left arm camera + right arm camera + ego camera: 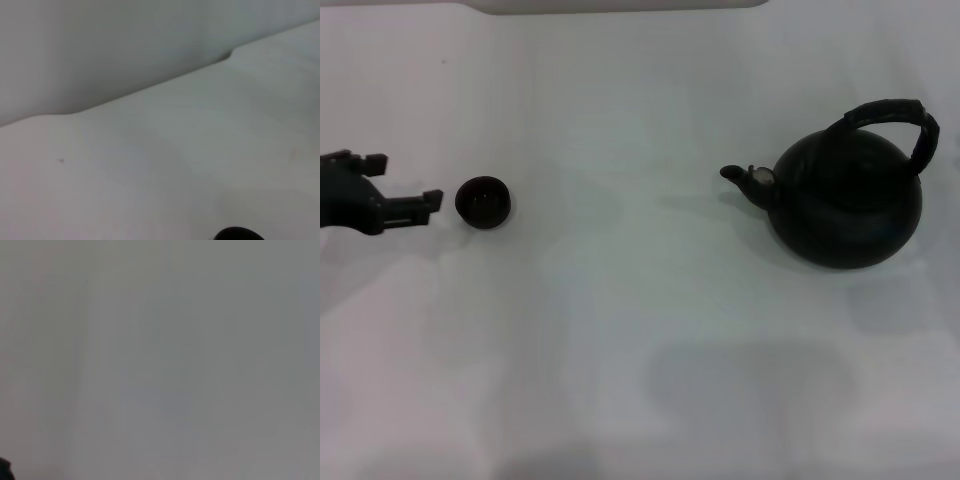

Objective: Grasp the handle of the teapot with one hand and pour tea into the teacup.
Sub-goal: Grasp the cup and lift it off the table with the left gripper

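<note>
Item 1, table point(640, 330): plain white top, filling the head view, with a pale raised edge at twelve o'clock.

Item 2, teapot point(848, 205): large, round, matte black, standing upright on the table at about three o'clock from the centre of the head view. Its short spout point(738, 176), which carries a small grey cap, points toward nine o'clock. No gripper touches it.

Item 3, handle point(892, 120): thick black arch spanning the top of the teapot, leaning slightly toward the three o'clock side. Nothing grips it.

Item 4, teacup point(483, 202): small, round, black, without a handle, dark inside. It stands upright on the table at about nine o'clock from centre, well apart from the teapot, with bare table between the two. A dark curved edge low in the left wrist view point(239, 233) is probably its rim.

Item 5, left gripper point(405, 187): black, entering at the nine o'clock edge of the head view and reaching toward three o'clock. Its two fingers point(412, 208) are spread apart and hold nothing. The nearer fingertip sits just beside the teacup on its nine o'clock side, with a narrow gap showing between them; no contact is visible.

Item 6, right gripper: not visible in any view. The right wrist view shows only a blank grey surface, so its finger state cannot be told.
</note>
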`<state>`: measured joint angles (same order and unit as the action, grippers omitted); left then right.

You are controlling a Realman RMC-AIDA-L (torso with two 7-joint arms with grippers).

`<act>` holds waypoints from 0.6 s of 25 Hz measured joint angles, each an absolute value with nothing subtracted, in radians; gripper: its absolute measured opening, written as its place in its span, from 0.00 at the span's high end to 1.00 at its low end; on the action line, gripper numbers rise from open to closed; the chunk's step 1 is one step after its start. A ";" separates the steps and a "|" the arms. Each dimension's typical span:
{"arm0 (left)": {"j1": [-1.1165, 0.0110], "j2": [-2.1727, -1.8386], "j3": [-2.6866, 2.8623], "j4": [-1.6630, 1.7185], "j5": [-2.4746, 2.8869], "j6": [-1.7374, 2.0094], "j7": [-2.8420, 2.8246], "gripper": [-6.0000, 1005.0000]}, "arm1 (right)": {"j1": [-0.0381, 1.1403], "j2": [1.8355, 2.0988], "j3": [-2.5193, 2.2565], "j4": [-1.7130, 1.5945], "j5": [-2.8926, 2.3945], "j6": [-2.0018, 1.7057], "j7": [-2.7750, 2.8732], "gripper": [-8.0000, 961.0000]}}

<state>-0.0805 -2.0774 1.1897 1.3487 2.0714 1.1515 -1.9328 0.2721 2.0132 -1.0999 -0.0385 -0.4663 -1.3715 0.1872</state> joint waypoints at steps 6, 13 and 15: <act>-0.097 -2.077 1.227 1.274 2.038 1.087 -1.886 0.13 | 0.279 2.010 -1.100 -0.052 -0.466 -1.341 0.187 0.09; -0.104 -2.075 1.224 1.175 1.903 1.066 -1.728 0.12 | 0.286 2.009 -1.100 -0.066 -0.466 -1.323 0.187 0.09; -0.107 -2.073 1.223 1.156 1.883 1.063 -1.704 0.12 | 0.289 2.009 -1.100 -0.071 -0.466 -1.323 0.187 0.09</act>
<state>-0.1069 -2.0735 1.2234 1.1555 1.8831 1.0628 -1.7036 0.2888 2.0094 -1.0998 -0.0711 -0.4663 -1.3226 0.1872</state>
